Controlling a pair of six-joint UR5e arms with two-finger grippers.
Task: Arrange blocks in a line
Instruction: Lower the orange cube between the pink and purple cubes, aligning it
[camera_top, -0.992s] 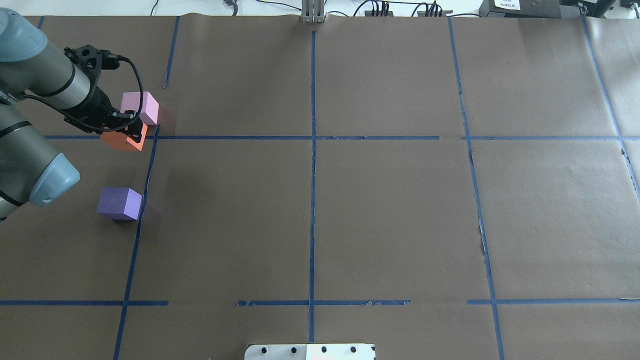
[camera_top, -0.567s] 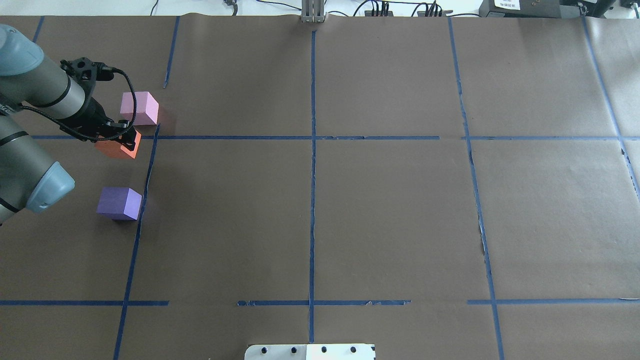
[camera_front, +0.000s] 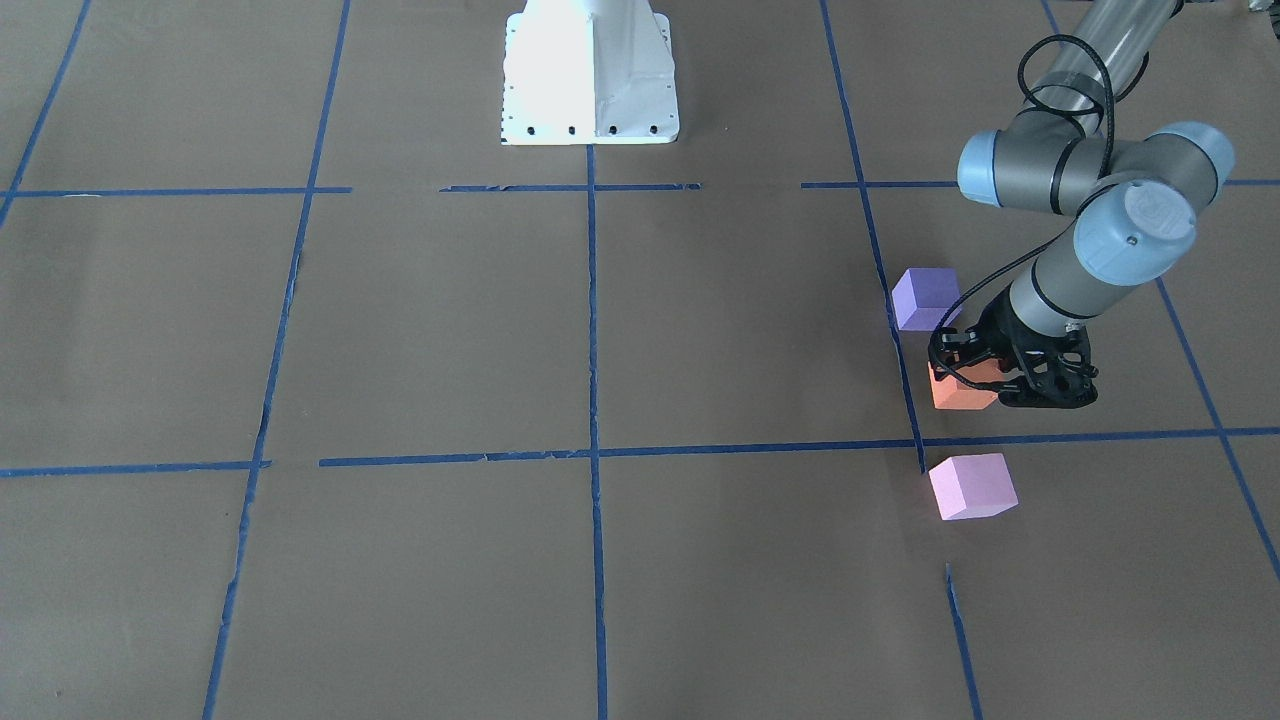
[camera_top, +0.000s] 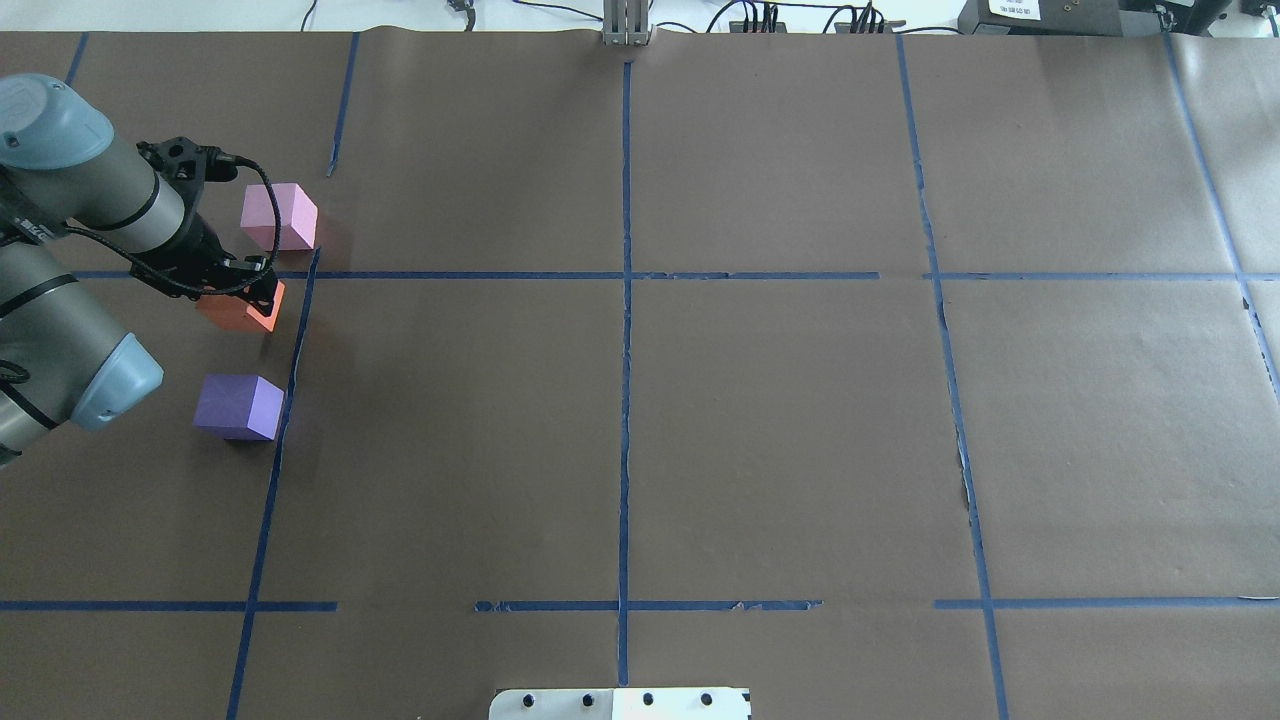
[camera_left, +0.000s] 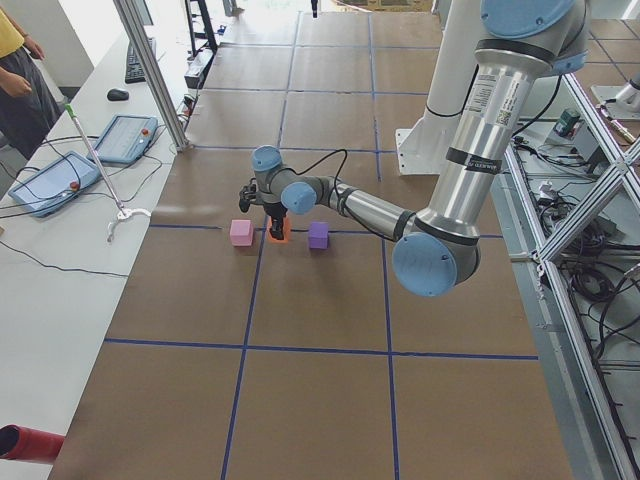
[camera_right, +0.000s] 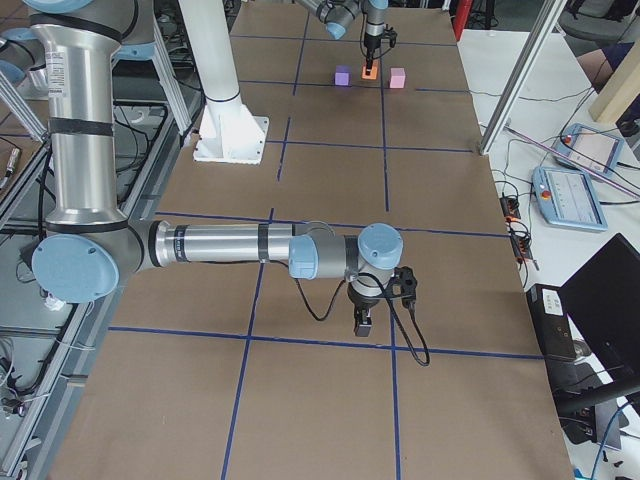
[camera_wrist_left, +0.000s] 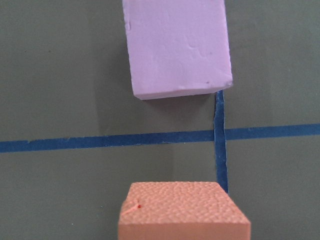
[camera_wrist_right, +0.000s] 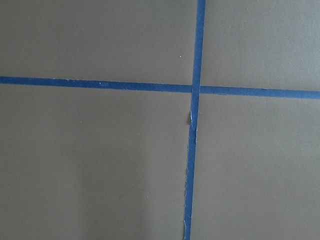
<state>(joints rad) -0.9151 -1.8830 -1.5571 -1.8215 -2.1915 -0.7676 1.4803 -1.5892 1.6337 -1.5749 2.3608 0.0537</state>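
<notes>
The orange block (camera_top: 238, 310) is held in the left claw (camera_top: 252, 292), whose two fingers are closed narrowly against its opposite sides. In the left wrist view only the top of the orange block is shown, at the lower edge directly beneath the claw. Whether this block rests on the table (camera_top: 780, 420) or is held just above it cannot be told.

The light pink block (camera_top: 280, 216) is set on the table a short way beyond the left claw, on the side away from the robot's base, and is not touched by it. A strip of blue tape (camera_wrist_left: 100, 141) is seen running across the table between the claw and the pink block. The dark purple block (camera_top: 238, 406) is found on the opposite side of the left claw, toward the robot's base, also near but apart from it. The held block is thus placed between the other two, and a rough row is formed by the three.

The right claw (camera_right: 362, 325) is shown only by the side camera, high over the table and well apart from all three blocks. Whether it is wide or narrow cannot be told. Below it, only bare table and a tape crossing (camera_wrist_right: 195, 89) are seen.
</notes>
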